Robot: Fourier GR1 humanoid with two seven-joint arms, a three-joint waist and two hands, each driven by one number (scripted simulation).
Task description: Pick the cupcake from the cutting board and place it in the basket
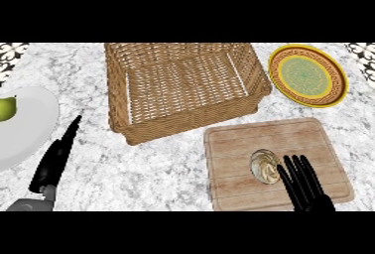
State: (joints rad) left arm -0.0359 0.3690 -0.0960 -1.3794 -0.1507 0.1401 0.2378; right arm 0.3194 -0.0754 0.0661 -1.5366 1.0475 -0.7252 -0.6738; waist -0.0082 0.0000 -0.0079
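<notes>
The cupcake [264, 164], pale cream with a ribbed wrapper, lies on the wooden cutting board [234, 144] at the lower right. My right hand [304, 184] is over the board with straight fingers, its fingertips beside the cupcake's right edge and overlapping it slightly. The wicker basket [187, 116] stands behind the board, at the middle of the counter, with nothing inside. My left hand [53, 161] rests open at the lower left, fingers pointing up, far from the board.
A yellow and green patterned plate [307, 75] sits at the back right. A white plate [33, 119] at the left edge holds a green fruit [6, 108]. Marble counter shows between basket and left hand.
</notes>
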